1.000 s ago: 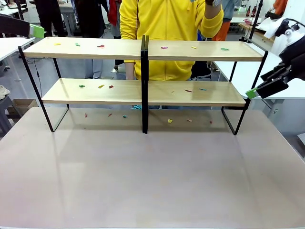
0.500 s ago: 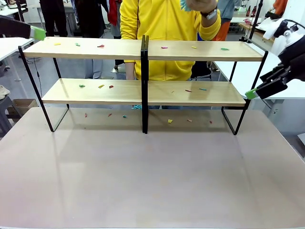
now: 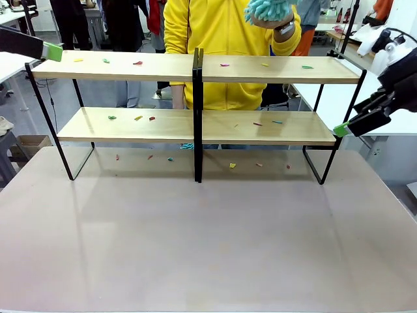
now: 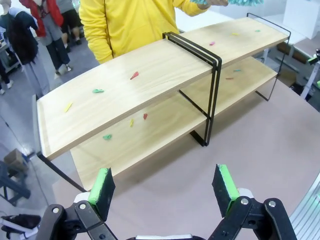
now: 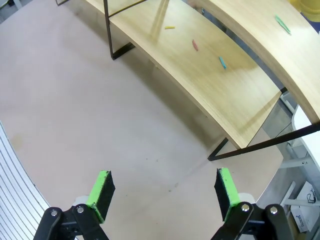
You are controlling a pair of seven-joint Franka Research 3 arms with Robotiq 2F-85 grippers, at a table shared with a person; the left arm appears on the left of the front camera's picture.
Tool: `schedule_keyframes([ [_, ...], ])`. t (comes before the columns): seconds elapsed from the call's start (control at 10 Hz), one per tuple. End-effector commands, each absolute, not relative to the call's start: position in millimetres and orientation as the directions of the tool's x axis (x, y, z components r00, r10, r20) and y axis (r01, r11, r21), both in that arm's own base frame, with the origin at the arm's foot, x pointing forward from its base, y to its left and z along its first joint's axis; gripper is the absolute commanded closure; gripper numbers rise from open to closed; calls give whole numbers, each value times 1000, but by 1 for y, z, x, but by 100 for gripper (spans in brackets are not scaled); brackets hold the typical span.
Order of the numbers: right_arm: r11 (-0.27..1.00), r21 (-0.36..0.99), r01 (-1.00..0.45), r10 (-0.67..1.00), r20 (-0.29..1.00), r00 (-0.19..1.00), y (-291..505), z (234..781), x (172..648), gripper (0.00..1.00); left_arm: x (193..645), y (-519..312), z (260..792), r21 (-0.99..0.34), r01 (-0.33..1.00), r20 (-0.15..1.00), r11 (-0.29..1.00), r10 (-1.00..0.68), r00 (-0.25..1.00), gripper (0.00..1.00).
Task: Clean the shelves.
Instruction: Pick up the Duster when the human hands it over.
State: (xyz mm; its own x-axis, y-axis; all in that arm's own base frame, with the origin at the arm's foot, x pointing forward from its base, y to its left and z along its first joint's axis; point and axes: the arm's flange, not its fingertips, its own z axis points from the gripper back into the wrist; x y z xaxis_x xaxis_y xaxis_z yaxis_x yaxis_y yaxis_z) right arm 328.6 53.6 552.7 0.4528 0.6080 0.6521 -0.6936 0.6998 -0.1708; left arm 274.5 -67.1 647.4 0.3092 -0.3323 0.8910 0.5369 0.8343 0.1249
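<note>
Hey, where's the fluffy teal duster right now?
In the front view the fluffy teal duster is held up in the person's hand, above the right half of the shelves, to the right of the central black upright.

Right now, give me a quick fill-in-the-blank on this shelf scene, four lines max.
1. The person in the ____ top holds a fluffy teal duster above the shelves.
2. The left gripper and right gripper both stand ____, holding nothing.
3. The shelves have ____ tiers, both littered with coloured scraps.
4. The central upright is coloured ____.
Missing words: yellow; open; two; black.
</note>
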Motion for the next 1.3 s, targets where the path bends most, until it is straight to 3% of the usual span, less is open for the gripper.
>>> schedule_keyframes([
  [0.0, 680, -165, -714, 609, 669, 425, 54, 533, 320, 0, 275, -67, 648, 114, 536, 898, 836, -317, 304, 0],
  [0.6, 737, -138, -662, 534, 719, 445, 76, 547, 314, 0, 275, -67, 648, 114, 536, 898, 836, -317, 304, 0],
  [1.2, 916, -35, -399, 272, 787, 554, 90, 580, 293, 0, 275, -67, 648, 114, 536, 898, 836, -317, 304, 0],
])
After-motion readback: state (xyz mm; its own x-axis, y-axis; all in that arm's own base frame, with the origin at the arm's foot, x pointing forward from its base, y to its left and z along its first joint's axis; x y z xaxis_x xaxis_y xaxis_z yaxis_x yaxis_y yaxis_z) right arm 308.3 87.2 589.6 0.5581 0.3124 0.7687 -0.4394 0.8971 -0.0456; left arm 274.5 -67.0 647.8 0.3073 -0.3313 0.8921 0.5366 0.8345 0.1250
